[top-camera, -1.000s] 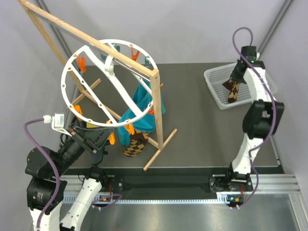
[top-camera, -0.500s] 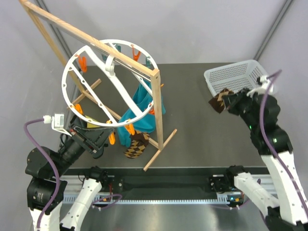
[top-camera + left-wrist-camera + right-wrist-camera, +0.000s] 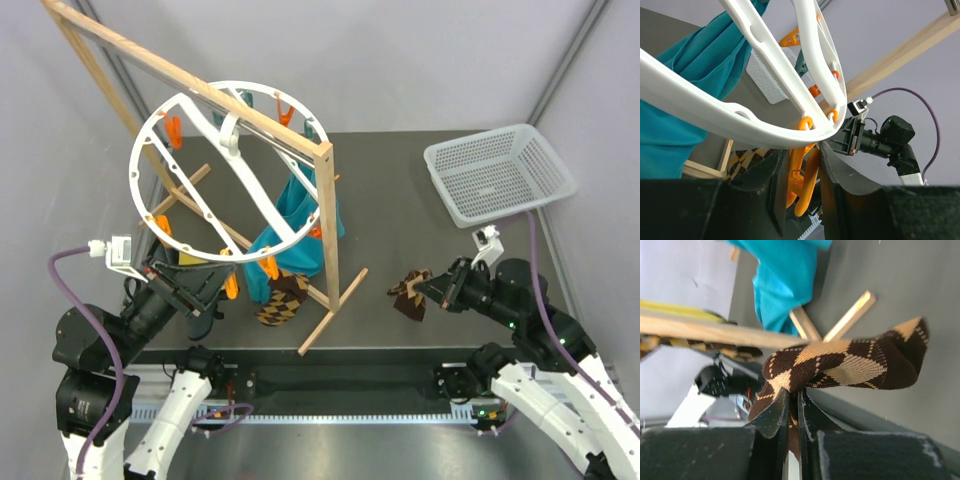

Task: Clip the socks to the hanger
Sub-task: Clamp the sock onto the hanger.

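The socks were split between two places. One argyle sock (image 3: pixel 410 294) hung from the right claw (image 3: pixel 432 287), which was clamped on it partway along, above the surface (image 3: pixel 400 200) just right of the wooden frame (image 3: pixel 326 215). A second sock (image 3: pixel 283 298) dangled from the near rim of the hanger (image 3: pixel 133 172). The left claw (image 3: pixel 208 290) was closed on an orange clip (image 3: pixel 802 185) at that near rim, with its fingers (image 3: pixel 832 172) on either side of the clip's handles.

I judged the step in hand to be carrying the held sock across to that clip. The next move called for bringing the sock's free edge left and up into the clip's mouth while the left claw squeezed it open. The frame's upright and its splayed foot stood between sock and clip. The teal cloth (image 3: pixel 295 225) hung right by the clipped sock, so an approach along the near side looked safest. The white mesh basket (image 3: pixel 497 172) sat at the far right, well apart.
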`<state>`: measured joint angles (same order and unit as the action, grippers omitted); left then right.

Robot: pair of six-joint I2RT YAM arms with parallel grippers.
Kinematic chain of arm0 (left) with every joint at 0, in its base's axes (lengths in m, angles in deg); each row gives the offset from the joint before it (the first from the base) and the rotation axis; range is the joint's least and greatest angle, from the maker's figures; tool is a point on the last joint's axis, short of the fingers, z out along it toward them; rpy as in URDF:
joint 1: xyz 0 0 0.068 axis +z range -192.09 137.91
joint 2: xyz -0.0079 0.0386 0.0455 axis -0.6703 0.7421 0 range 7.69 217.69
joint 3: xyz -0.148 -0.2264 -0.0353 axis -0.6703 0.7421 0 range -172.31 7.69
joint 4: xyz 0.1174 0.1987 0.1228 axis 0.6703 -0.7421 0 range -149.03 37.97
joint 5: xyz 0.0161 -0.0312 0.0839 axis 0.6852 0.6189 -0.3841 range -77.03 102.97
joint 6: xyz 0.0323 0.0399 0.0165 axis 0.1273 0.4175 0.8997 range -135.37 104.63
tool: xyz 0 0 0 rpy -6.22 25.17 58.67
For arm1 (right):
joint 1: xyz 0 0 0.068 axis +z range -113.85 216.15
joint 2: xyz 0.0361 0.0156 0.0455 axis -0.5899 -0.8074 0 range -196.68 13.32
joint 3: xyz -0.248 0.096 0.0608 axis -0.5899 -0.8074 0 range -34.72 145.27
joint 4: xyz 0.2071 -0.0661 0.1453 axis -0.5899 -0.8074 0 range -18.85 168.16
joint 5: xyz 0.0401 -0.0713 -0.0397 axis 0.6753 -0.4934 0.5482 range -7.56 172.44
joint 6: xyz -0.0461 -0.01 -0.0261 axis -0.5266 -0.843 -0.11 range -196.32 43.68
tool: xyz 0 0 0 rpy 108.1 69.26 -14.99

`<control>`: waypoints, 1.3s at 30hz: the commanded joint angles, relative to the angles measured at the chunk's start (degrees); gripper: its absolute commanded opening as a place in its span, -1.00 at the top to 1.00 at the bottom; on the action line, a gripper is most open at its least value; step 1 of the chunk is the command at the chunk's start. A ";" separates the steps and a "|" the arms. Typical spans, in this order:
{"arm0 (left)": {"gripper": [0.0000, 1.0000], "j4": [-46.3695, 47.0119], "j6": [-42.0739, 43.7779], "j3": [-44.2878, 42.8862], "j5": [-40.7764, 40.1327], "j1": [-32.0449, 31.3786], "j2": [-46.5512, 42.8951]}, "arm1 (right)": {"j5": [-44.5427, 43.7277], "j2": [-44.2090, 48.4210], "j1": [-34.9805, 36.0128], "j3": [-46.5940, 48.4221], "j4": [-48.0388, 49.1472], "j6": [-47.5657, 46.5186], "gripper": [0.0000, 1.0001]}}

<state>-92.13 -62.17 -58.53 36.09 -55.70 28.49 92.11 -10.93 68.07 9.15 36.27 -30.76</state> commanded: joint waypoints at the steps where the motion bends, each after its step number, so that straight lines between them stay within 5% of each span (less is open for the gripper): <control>1: 1.00 -1.21 -1.00 0.47 -0.35 -0.10 0.21 | 1.32 0.26 3.49 -3.17 2.41 2.07 1.00; 4: 1.00 -1.65 -1.09 0.47 -0.88 -0.02 0.30 | -0.60 -0.79 9.45 -8.43 9.35 5.67 1.00; 6: 1.00 -2.18 -1.09 0.56 -1.23 -0.02 0.21 | -6.04 -4.13 20.15 -9.94 14.08 9.71 1.00; 11: 1.00 -2.35 -1.36 1.35 -2.37 -0.02 -0.49 | -37.93 -20.87 54.57 -4.34 17.72 17.61 1.00; 17: 1.00 -2.88 -1.62 2.06 -3.25 -0.02 -0.85 | -60.27 -40.13 72.20 9.10 18.42 23.51 1.00; 20: 1.00 -3.06 -1.62 1.70 -3.60 -0.02 -1.02 | -71.34 -46.56 78.26 14.56 24.62 21.86 1.00; 26: 1.00 -3.85 -1.27 0.74 -3.34 -0.02 -1.20 | -77.34 -54.75 79.61 22.12 37.13 18.70 1.00; 39: 1.00 -3.50 -2.41 1.00 -4.13 -0.02 -1.90 | -91.58 -61.43 80.40 22.64 85.98 -8.18 1.00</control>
<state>-92.26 -63.62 -57.35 33.05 -55.72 27.07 6.91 -69.74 147.81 28.91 104.61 -28.27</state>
